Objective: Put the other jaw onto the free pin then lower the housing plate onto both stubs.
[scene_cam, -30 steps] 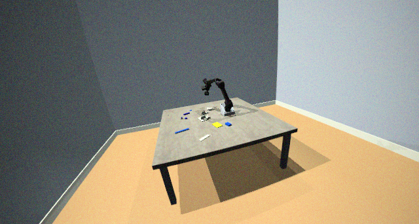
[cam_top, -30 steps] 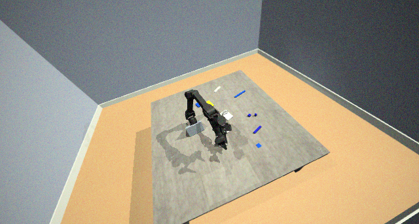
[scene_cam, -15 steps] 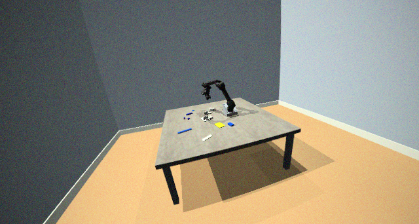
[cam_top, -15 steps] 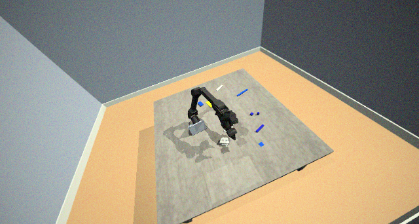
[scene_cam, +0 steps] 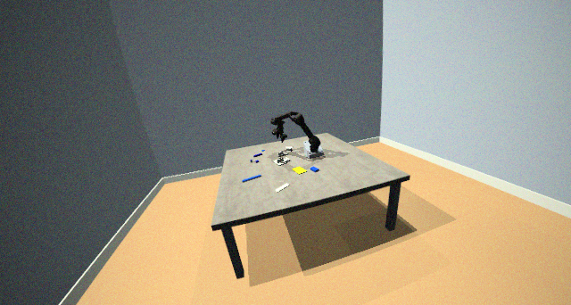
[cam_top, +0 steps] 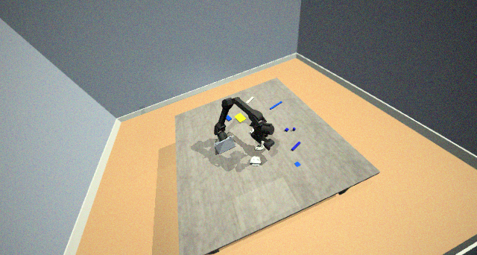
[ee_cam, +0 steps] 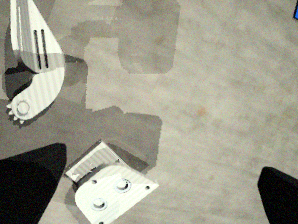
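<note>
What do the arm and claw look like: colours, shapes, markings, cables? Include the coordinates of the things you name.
The arm (cam_top: 243,105) (scene_cam: 306,127) is black all over, with slim links and chunkier rounded joints, and stands on a pale grey, boxy base (cam_top: 226,146) (scene_cam: 308,152). The claw (cam_top: 265,146) (scene_cam: 283,139) (ee_cam: 165,167) is black too, its two fingers tapering to blunt, rounded tips. No markings or cables I can make out at this size.

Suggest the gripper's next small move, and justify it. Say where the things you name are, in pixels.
Probably shift the open gripper (cam_top: 264,142) (scene_cam: 281,138) (ee_cam: 165,167) toward the loose toothed jaw (cam_top: 259,148) (ee_cam: 49,85) before descending: in the wrist view it lies at upper left, outside the fingers, while the housing plate (cam_top: 255,161) (scene_cam: 289,149) (ee_cam: 111,194) sits closer to the gap.
</note>
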### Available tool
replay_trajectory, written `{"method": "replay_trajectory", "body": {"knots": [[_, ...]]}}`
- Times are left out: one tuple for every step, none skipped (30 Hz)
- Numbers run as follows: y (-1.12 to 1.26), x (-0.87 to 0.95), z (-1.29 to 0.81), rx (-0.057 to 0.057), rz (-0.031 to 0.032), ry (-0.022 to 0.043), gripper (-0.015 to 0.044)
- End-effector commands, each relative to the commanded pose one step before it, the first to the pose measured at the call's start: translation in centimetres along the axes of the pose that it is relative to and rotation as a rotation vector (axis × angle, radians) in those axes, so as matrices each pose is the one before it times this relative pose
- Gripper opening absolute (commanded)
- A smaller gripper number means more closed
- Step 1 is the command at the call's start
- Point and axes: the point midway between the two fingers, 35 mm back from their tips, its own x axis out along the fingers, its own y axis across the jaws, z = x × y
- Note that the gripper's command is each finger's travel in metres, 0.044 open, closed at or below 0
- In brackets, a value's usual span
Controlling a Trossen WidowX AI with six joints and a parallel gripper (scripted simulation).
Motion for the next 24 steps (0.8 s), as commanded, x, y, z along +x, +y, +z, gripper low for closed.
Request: {"method": "replay_trajectory", "body": {"knots": [[2.040,0.525,1.227,-0.0545,0.07159,-0.00444,0.0440],[0.543,0.174,0.365,-0.0145,0.01984,-0.00024,0.0440],[0.537,0.179,0.366,-0.0142,0.01979,-0.00030,0.0440],[0.531,0.183,0.367,-0.0139,0.01973,-0.00038,0.0440],[0.525,0.187,0.368,-0.0137,0.01968,-0.00045,0.0440],[0.521,0.192,0.369,-0.0134,0.01968,-0.00052,0.0440],[0.524,0.200,0.376,-0.0133,0.01996,-0.00061,0.0440],[0.518,0.205,0.377,-0.0130,0.01989,-0.00069,0.0440],[0.506,0.207,0.373,-0.0126,0.01958,-0.00076,0.0440],[0.385,0.163,0.288,-0.0095,0.01505,-0.00064,0.0440],[0.229,0.100,0.173,-0.0056,0.00901,-0.00041,0.0440],[0.076,0.034,0.058,-0.0019,0.00300,-0.00014,0.0440],[0.000,0.000,0.000,0.0000,0.00000,0.00000,0.0440],[0.000,0.000,0.000,0.0000,0.00000,0.00000,0.0440],[0.002,0.164,0.000,0.0001,0.00008,0.00011,0.0440],[0.013,0.493,-0.003,0.0002,0.00026,0.00032,0.0440],[0.037,0.817,-0.014,0.0002,0.00046,0.00042,0.0440],[0.068,1.042,-0.029,-0.0002,0.00052,-0.00029,0.0440],[0.071,0.797,-0.033,-0.0004,0.00041,-0.00067,0.0440],[0.048,0.473,-0.023,-0.0004,0.00022,-0.00075,0.0440],[0.017,0.157,-0.009,-0.0001,0.00008,-0.00027,0.0440],[0.000,0.000,0.000,0.0000,0.00000,0.00000,0.0440],[0.000,0.000,0.000,0.0000,0.00000,0.00000,0.0440],[0.000,0.000,0.000,0.0000,0.00000,0.00000,0.0440]]}}
